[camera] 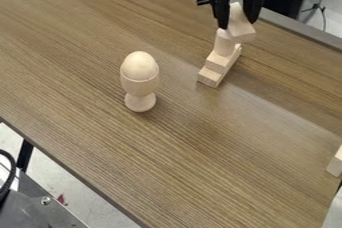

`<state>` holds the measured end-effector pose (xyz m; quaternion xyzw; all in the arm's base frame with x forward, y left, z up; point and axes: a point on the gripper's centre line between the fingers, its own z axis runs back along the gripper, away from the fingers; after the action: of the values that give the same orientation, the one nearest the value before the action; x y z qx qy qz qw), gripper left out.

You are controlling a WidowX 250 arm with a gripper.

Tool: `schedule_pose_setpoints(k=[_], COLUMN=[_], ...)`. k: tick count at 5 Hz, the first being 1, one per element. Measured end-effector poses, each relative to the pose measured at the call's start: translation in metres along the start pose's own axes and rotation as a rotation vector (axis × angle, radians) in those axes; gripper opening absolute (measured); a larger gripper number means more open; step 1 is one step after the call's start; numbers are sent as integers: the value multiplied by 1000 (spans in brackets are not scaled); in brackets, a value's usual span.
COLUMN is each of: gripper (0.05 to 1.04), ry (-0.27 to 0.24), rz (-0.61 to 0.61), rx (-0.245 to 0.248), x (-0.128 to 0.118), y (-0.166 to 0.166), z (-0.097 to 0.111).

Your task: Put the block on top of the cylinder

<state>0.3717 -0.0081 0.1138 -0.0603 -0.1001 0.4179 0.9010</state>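
The black gripper [238, 18] hangs near the top edge, right of centre, shut on a pale wooden block [240, 28]. This block is tilted, its wider lower end at the upper right of a light wooden cylinder [224, 43]. Whether block and cylinder touch, I cannot tell. The cylinder stands upright on a stepped wooden piece [217, 67] on the table, and part of its top is hidden behind the block.
An egg-shaped wooden piece in a wooden cup [139, 84] stands left of the stepped piece. Another wooden block [336, 163] is cut off by the right edge. The brown table [174, 157] has its far edge just behind the gripper.
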Motion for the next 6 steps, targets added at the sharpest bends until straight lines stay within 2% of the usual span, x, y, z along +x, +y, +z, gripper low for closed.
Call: schedule_pose_setpoints(k=[2,3,6], gripper=[527,527,527], ry=[16,31,37], rz=[5,6,12], rx=[1,19,23], x=[10,11,16], y=[-2,0,-2], z=[-9,-19,-25])
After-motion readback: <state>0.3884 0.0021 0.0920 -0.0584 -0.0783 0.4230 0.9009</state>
